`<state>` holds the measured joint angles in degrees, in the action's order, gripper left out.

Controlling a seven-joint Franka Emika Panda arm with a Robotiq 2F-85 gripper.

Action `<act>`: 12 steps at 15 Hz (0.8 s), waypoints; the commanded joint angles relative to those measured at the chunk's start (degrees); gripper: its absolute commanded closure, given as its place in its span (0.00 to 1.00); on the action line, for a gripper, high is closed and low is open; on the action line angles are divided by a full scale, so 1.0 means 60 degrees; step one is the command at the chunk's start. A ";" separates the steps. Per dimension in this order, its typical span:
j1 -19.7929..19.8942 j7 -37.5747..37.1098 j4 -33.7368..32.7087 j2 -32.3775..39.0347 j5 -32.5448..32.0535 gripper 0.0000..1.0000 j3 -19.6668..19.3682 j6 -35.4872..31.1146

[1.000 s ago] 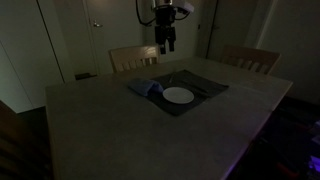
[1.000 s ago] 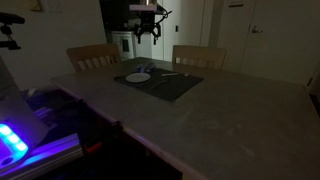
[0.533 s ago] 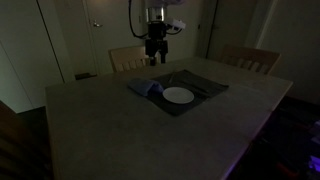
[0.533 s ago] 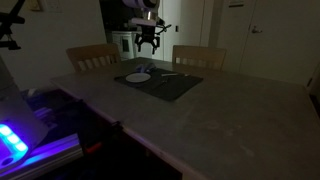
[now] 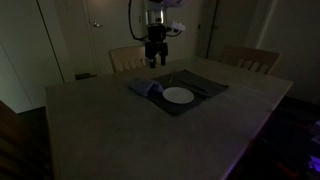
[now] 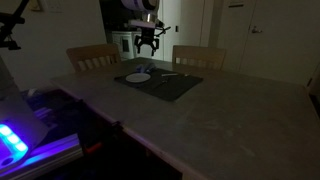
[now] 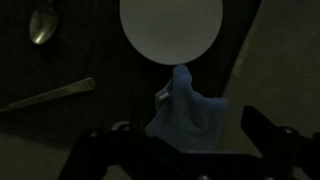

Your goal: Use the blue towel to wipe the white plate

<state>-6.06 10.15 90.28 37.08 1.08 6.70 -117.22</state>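
Observation:
A blue towel [image 7: 185, 115] lies crumpled on a dark placemat [image 5: 200, 90] beside a white plate [image 7: 170, 25]. In both exterior views the plate [image 5: 178, 96] [image 6: 137, 77] sits on the mat, and the towel [image 5: 143, 88] lies at its side. My gripper [image 5: 154, 58] [image 6: 147, 45] hangs well above the towel, open and empty. In the wrist view the gripper [image 7: 180, 140] has its dark fingers [image 7: 265, 130] spread on either side of the towel, far above it.
A spoon [image 7: 42, 25] and a long utensil [image 7: 50, 95] lie on the mat near the plate. Two wooden chairs [image 5: 133, 58] [image 5: 250, 60] stand at the table's far edge. The room is dim.
The gripper has moved down and a little sideways, above the towel. It has stayed open. Towel and plate have not moved.

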 commanded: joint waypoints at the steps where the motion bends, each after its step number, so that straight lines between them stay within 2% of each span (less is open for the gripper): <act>1: -0.0082 -0.0122 -0.0589 0.0712 0.0001 0.00 0.0042 0.0149; 12: -0.0370 -0.0630 -0.1489 0.2220 0.0004 0.00 0.0029 -0.0555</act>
<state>-8.19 7.36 83.91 48.05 1.09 6.89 -119.62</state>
